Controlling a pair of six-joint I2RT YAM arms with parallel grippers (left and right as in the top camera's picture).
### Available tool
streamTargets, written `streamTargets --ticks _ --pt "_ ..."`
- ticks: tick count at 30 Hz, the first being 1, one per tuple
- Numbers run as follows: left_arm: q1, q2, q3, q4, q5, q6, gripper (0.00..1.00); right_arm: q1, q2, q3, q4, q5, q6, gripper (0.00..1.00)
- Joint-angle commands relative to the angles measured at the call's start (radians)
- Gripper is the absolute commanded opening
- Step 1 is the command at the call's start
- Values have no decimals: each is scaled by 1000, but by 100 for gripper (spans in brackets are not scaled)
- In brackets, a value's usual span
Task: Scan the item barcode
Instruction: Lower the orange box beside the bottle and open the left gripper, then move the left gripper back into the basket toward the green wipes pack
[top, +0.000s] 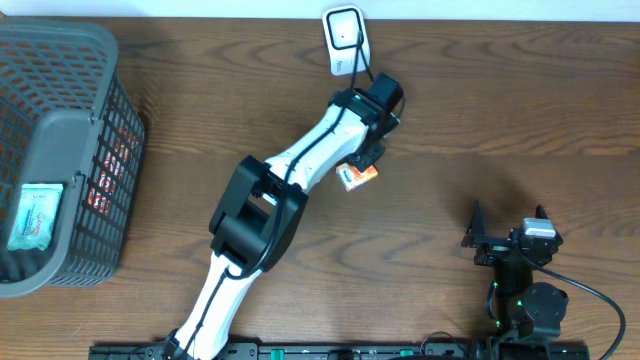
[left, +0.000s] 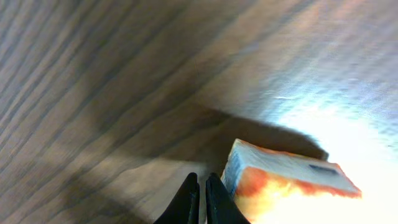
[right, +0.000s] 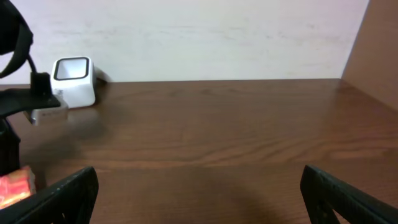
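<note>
Finds the left tool (left: 202, 182) clenched tight, its fingers (left: 188, 200) pressed together with nothing between them. Places the small orange-and-white box (left: 283, 180) just to the right of those fingertips, lying on the counter (left: 93, 74), close beside the tool yet outside its grip; cannot tell whether touching. From overhead, sees this tool at the end of the outstretched left arm (top: 255, 215), with the box right by its tip and the white scanner (top: 345, 35) a little way beyond it, standing apart. Finds the right tool (right: 199, 186) released, jaws spread wide above the counter and gripping nothing. Puts the scanner far ahead and to the left of that tool, the box nearer, also to its left. Notes a grey basket (top: 100, 150) well apart from the left tool, off to its left, with a pale packet (top: 38, 215) inside.
</note>
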Motion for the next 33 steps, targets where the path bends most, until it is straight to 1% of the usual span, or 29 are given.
streamTargets --ticks 1,9,10,13,15,17,20,21,24,27,29,30,31,33 --pt "-17 11 -4 3 13 50 8 4 -6 -1 -4 2 3 99" --pt "-35 8 -3 9 13 50 8 4 -6 -1 -4 2 3 99" --pt "-35 6 0 10 13 49 12 4 -6 -1 -4 2 3 99" --pt "-34 -13 33 2 10 48 26 4 -6 -1 -4 2 3 99" --pt "-35 -41 69 -8 10 32 44 4 -6 -1 -4 2 3 99" --pt "-35 -91 110 -17 10 10 59 4 -6 -1 -4 2 3 99" --pt "-32 -200 154 -30 9 -4 88 4 -6 -1 -4 2 3 99" --pt "-27 -243 156 -31 8 -4 91 4 -6 -1 -4 2 3 99" --pt "5 -383 156 -68 -28 -17 93 4 -6 -1 -4 2 3 99" --pt "68 -500 156 -119 -133 -61 96 4 -6 -1 -4 2 3 99" --pt "135 -566 156 -145 -189 -90 99 4 -6 -1 -4 2 3 99" --pt "177 -595 156 -157 -202 -111 98 4 -6 -1 -4 2 3 99" --pt "225 -622 156 -167 -201 -131 98 4 -6 -1 -4 2 3 99" --pt "339 -671 156 -187 -201 -209 98 4 -6 -1 -4 2 3 99"
